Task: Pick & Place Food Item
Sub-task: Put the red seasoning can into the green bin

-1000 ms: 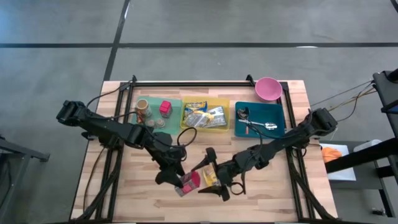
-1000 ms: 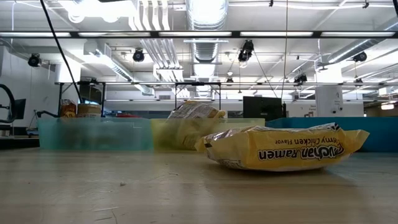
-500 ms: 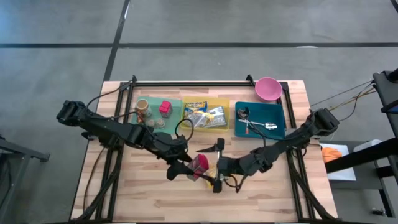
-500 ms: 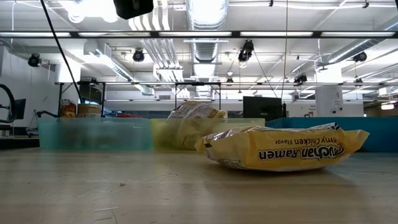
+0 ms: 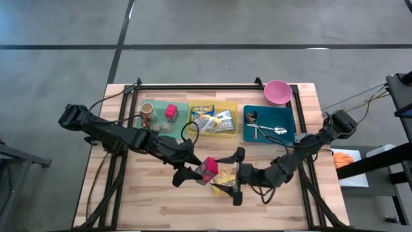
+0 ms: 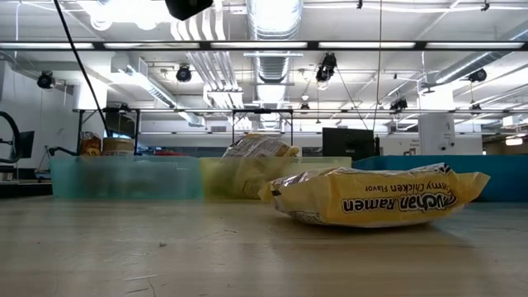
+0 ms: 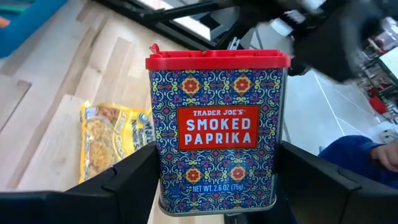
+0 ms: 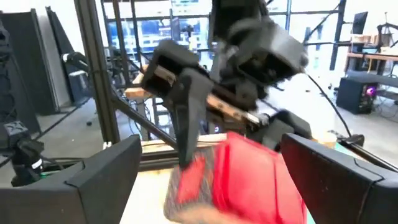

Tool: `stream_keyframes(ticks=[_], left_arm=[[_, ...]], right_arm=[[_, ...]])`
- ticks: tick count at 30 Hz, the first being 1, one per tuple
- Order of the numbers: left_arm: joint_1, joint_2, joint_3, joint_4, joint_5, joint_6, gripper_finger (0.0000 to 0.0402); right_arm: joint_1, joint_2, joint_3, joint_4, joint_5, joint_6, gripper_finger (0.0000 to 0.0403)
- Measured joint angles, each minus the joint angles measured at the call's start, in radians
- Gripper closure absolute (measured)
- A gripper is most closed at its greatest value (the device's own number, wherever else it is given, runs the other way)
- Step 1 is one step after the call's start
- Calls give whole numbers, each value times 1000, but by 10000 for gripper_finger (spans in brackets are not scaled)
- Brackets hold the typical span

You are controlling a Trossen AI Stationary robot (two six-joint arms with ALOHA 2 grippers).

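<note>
wooden tabletop [image 5: 148,193] under both arms, and along its far side sit a green tray [image 5: 177,110], a yellow tray [image 5: 226,131] with packets and a blue tray [image 5: 270,119] with cutlery. a yellow ramen packet [image 6: 375,196] lies flat mid-table. left pincer [image 5: 201,173] is clamped on the smoked paprika tin [image 7: 217,127], held tipped over above the tabletop, just beside the ramen. right pincer [image 5: 236,175] faces it from close by, fingers wide apart, gripping nothing. pink bowl [image 5: 277,91] sits at the far edge.
</note>
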Motion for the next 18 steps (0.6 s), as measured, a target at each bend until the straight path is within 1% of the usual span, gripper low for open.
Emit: stream_keyframes(ticks=[3,5,8,10,13,16,18], left_arm=[[-1,-6,0,18,0,18,110],[-2,-13,0,21,-4,36,110],[-4,-27,0,25,-20,62,110],[-5,-36,0,46,-35,85,110],[-5,-39,0,100,-38,112,110],[-5,-38,0,128,-47,127,110],[-5,-38,0,128,-81,137,110]], right_arm=[[18,-25,-65,82,51,0,23],[30,-39,-116,170,90,1,23],[33,-40,-194,333,93,1,23],[32,-40,-243,447,72,25,23],[15,-22,-292,564,27,78,23],[-4,14,-299,637,-41,110,23],[-11,36,-281,649,-51,127,23]])
